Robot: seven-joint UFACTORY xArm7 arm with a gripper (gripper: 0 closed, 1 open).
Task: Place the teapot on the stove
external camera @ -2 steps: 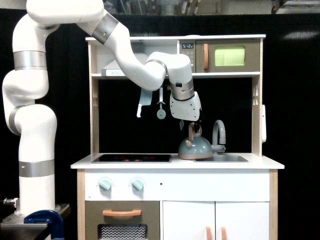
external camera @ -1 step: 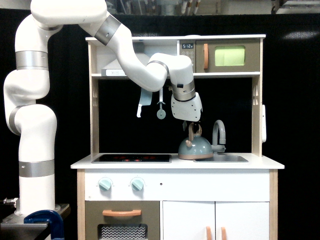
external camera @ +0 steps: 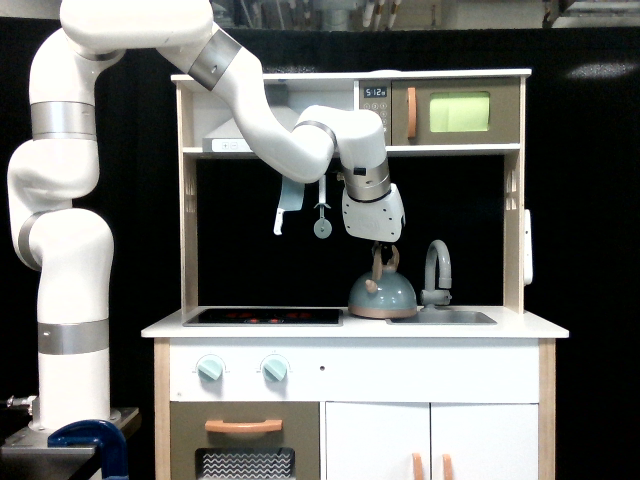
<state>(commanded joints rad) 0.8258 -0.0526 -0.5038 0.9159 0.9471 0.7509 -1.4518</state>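
The white arm bends down under the shelf and its pincer [external camera: 382,250] grips the tan handle of the teapot [external camera: 382,293] — the blue-grey pot sitting at the sink's [external camera: 448,317] edge by the grey faucet [external camera: 436,270], just to the exterior view's right of the black stove [external camera: 263,316].

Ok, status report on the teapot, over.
Gripper on the teapot handle. Teapot beside sink, not yet on stove. Path to stove clear.
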